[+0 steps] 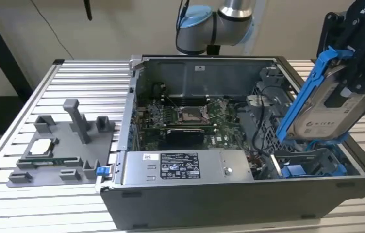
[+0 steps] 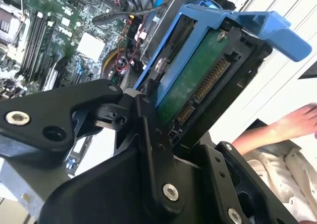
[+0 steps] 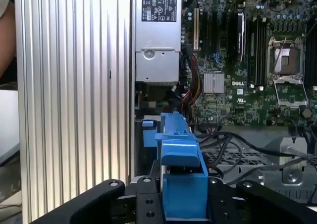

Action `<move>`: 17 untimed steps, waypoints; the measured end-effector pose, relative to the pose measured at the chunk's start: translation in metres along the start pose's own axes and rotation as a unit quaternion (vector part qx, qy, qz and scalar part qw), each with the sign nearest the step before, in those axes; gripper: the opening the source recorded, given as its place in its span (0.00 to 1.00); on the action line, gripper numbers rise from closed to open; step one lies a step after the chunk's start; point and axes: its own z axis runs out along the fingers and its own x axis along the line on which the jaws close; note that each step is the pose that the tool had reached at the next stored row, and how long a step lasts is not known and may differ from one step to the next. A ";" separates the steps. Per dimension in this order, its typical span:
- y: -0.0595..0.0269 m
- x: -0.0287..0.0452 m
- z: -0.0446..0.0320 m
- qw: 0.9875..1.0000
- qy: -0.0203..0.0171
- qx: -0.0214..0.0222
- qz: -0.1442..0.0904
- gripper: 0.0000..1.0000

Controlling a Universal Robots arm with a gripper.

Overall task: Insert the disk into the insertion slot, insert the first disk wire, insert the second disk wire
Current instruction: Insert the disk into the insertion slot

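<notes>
My gripper (image 1: 349,90) is shut on the disk (image 1: 325,114), a silver-grey drive with a white label in a bright blue carrier. The disk hangs steeply tilted, its lower end just above the insertion slot (image 1: 312,164), a grey-walled bay with blue tabs at the case's front corner on the exterior view's right. The second wrist view has the disk's (image 2: 198,80) green underside and connector between the black fingers (image 2: 148,130). The blue carrier (image 3: 181,169) rises from the gripper (image 3: 181,206) in the first wrist view. Black cables (image 1: 262,109) lie in the case beside the bay; which are the disk wires I cannot tell.
The open computer case (image 1: 234,204) lies on a ribbed aluminium table (image 1: 85,77). Inside are the grey labelled power-supply box (image 1: 182,167) and the processor socket (image 1: 189,114). A grey fixture (image 1: 59,145) with parts stands on the exterior view's left. A person's arm (image 2: 292,125) is beside the case.
</notes>
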 end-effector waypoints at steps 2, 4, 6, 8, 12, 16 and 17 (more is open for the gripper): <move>0.0000 0.0002 0.0027 1.000 0.000 0.002 0.000 0.00; -0.0001 0.0008 0.0058 1.000 0.000 0.005 0.000 0.00; -0.0003 0.0023 0.0084 1.000 0.000 0.008 0.000 0.00; -0.0003 0.0047 0.0108 1.000 0.000 0.008 0.000 0.00; -0.0004 0.0078 0.0131 1.000 -0.002 0.008 0.000 0.00; -0.0005 0.0083 0.0140 1.000 -0.002 0.008 0.000 0.00; -0.0005 0.0083 0.0153 1.000 -0.002 0.008 0.000 0.00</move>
